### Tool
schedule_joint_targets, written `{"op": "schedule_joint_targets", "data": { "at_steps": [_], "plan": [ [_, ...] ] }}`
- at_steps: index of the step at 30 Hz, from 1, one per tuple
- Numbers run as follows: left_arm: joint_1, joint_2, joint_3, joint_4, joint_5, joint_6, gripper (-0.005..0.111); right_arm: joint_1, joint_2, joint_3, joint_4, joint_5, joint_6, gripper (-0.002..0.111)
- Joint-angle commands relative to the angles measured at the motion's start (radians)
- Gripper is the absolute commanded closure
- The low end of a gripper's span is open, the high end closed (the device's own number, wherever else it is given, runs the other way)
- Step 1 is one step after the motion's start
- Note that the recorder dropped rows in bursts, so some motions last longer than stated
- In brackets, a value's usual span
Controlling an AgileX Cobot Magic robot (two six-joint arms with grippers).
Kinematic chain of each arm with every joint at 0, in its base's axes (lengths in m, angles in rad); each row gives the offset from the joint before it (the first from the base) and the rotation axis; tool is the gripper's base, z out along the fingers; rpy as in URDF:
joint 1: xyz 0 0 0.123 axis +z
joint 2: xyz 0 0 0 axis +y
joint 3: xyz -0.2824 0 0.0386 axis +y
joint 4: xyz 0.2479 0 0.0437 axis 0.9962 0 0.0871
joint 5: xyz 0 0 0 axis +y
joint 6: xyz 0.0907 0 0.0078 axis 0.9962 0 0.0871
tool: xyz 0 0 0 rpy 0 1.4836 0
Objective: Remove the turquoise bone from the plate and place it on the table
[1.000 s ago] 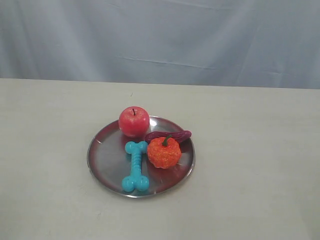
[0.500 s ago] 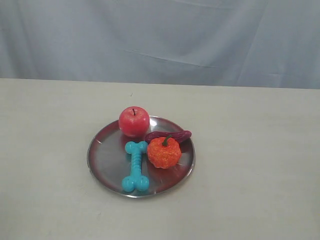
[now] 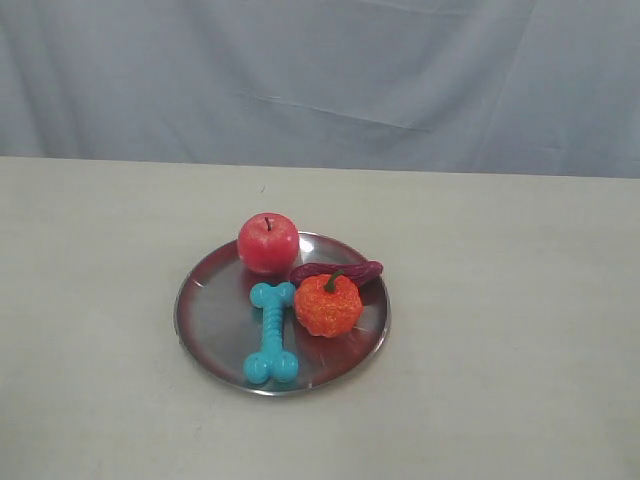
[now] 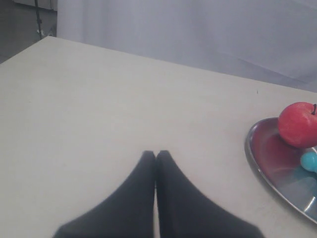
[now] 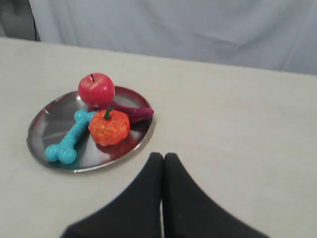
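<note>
The turquoise bone (image 3: pixel 272 332) lies on the silver plate (image 3: pixel 210 320), left of centre, its long axis running near to far. It also shows in the right wrist view as the turquoise bone (image 5: pixel 71 137) on the plate (image 5: pixel 47 119). Only one knob of the bone (image 4: pixel 310 161) shows in the left wrist view, at the picture's right edge. My left gripper (image 4: pixel 156 154) is shut and empty over bare table (image 3: pixel 500 300), well away from the plate. My right gripper (image 5: pixel 163 156) is shut and empty, well away from the plate. Neither gripper appears in the exterior view.
On the plate with the bone sit a red apple (image 3: pixel 268 242), an orange pumpkin-like fruit (image 3: pixel 328 304) and a dark purple sweet potato (image 3: pixel 340 271). A grey cloth backdrop (image 3: pixel 320 80) hangs behind the table's far edge.
</note>
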Motion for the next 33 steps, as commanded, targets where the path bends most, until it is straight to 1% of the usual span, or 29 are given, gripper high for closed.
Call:
{"op": "schedule_joint_targets", "data": {
  "at_steps": [1,5,10,13,15,18,21,23,26,29,33],
  "plan": [
    [0.004,-0.001,0.003,-0.001,-0.005,-0.002,0.107,-0.003,0.134,-0.056,0.055,0.060,-0.028,0.109],
    [0.004,-0.001,0.003,-0.001,-0.005,-0.002,0.107,-0.003,0.289,-0.143,0.098,0.098,-0.054,0.109],
    [0.004,-0.001,0.003,-0.001,-0.005,-0.002,0.107,0.005,0.500,-0.332,0.137,0.207,-0.054,0.109],
    [0.004,-0.001,0.003,-0.001,-0.005,-0.002,0.107,0.069,0.638,-0.450,0.137,0.278,-0.052,0.109],
    [0.004,-0.001,0.003,-0.001,-0.005,-0.002,0.107,0.137,0.714,-0.518,0.133,0.291,-0.028,0.109],
    [0.004,-0.001,0.003,-0.001,-0.005,-0.002,0.107,0.270,0.832,-0.617,0.107,0.274,0.060,0.109],
    [0.004,-0.001,0.003,-0.001,-0.005,-0.002,0.107,0.385,0.974,-0.716,0.029,0.253,0.169,0.109],
    [0.004,-0.001,0.003,-0.001,-0.005,-0.002,0.107,0.450,1.075,-0.799,-0.069,0.240,0.255,0.109],
    [0.004,-0.001,0.003,-0.001,-0.005,-0.002,0.107,0.486,1.217,-0.926,-0.140,0.260,0.391,0.109],
    [0.004,-0.001,0.003,-0.001,-0.005,-0.002,0.107,0.486,1.342,-1.046,-0.096,0.297,0.408,0.109],
    [0.004,-0.001,0.003,-0.001,-0.005,-0.002,0.107,0.486,1.463,-1.120,-0.086,0.317,0.428,0.109]
  ]
}}
